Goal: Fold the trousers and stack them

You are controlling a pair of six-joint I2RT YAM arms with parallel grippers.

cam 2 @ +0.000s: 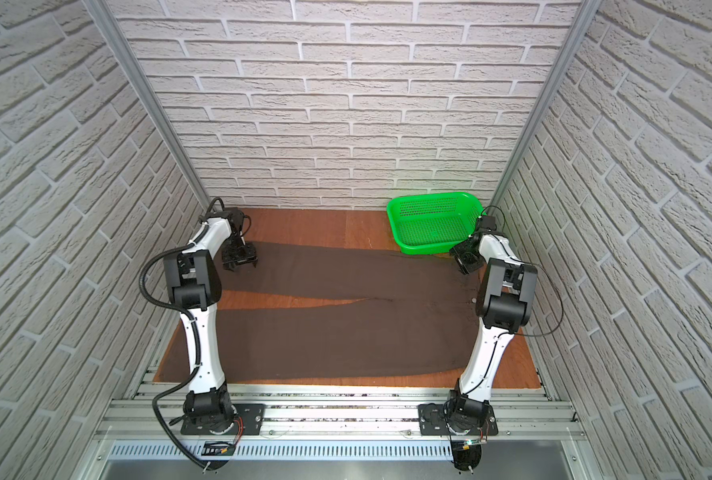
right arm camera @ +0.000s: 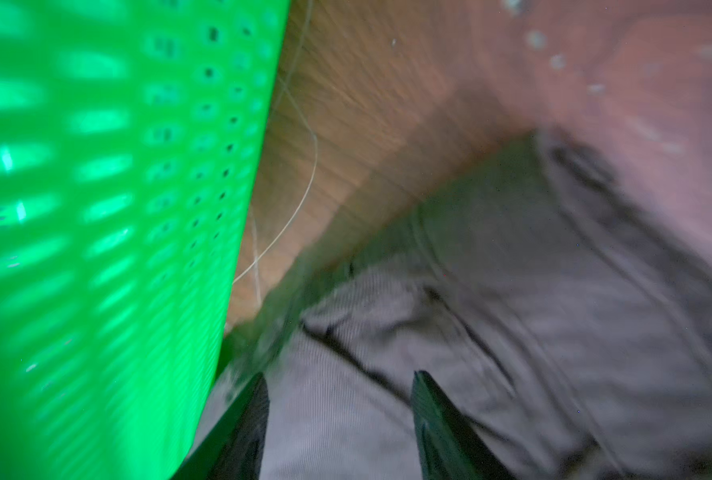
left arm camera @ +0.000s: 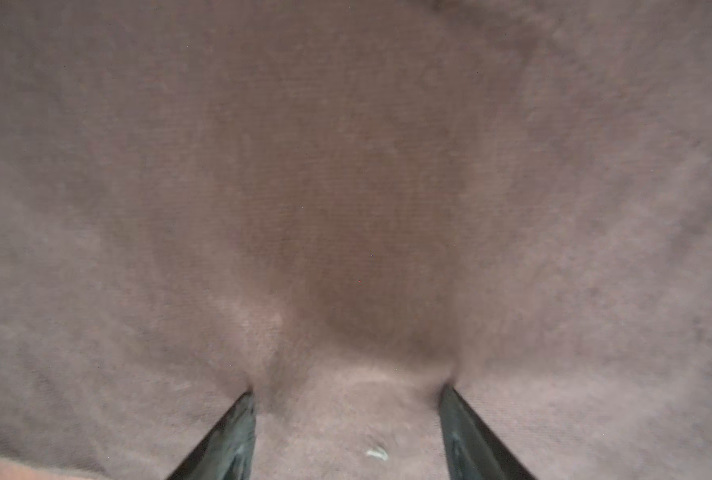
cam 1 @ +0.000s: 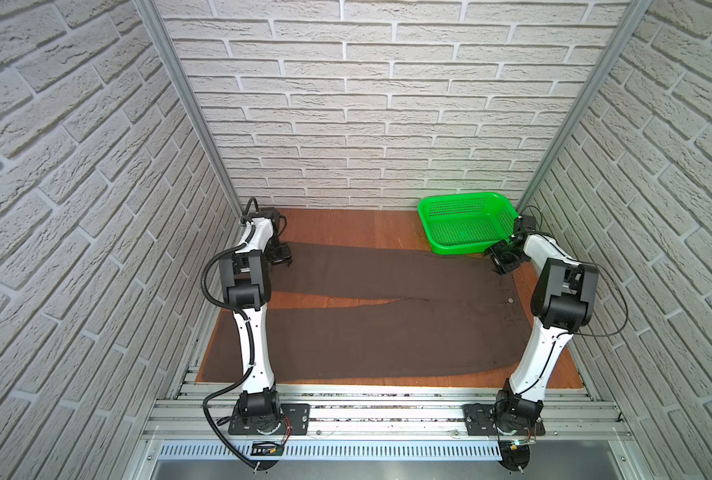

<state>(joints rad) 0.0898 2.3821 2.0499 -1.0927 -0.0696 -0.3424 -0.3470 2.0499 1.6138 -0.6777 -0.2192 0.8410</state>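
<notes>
The dark brown trousers lie flat on the wooden table. Their legs point left and the waistband is at the right, with a small pale button on it. My left gripper is down on the far leg's hem. In the left wrist view its jaws stand wide apart, tips pressed into the cloth, a soft bulge of fabric between them. My right gripper hovers at the waistband's far corner. It is open over creased fabric.
A green perforated basket stands at the back right, just beyond the waistband and close beside the right gripper; its wall fills one side of the right wrist view. Brick-pattern walls enclose the table. Metal rails run along the front edge.
</notes>
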